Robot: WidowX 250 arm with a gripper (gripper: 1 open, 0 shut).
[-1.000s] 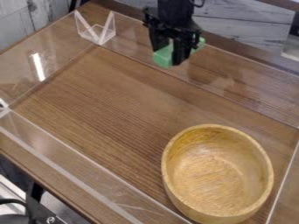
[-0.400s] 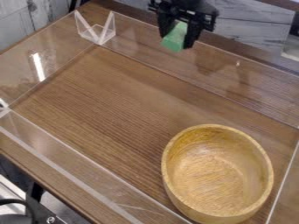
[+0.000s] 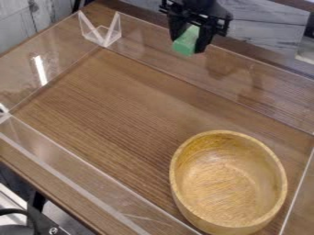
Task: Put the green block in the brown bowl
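Observation:
The green block hangs clear of the wooden table at the top of the view, pinched between the black fingers of my gripper, which is shut on it. The gripper points steeply down. The brown bowl stands empty at the lower right, well away from the block, its thick rim and grain plainly visible.
A clear plastic wall runs around the wooden tabletop. A small clear triangular stand sits at the back left. The table's front edge runs along the lower left.
The gripper has lifted the green block off the table surface and carried it slightly up and to the right. The bowl has not moved.

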